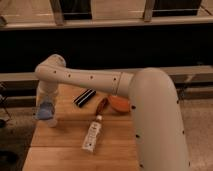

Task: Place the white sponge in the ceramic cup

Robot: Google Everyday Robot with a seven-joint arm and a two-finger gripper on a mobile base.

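My gripper (46,112) hangs at the end of the white arm over the left edge of the wooden table (65,150). A pale blue-white thing, probably the white sponge (45,110), sits at the gripper. Right below it is a small whitish object (51,121), possibly the ceramic cup, mostly hidden by the gripper. I cannot tell whether the sponge is held or resting on the cup.
A dark rectangular object (84,97) lies at the table's back. An orange bowl-like thing (116,104) sits beside the arm. A white bottle (92,134) lies on its side mid-table. The big arm covers the table's right side.
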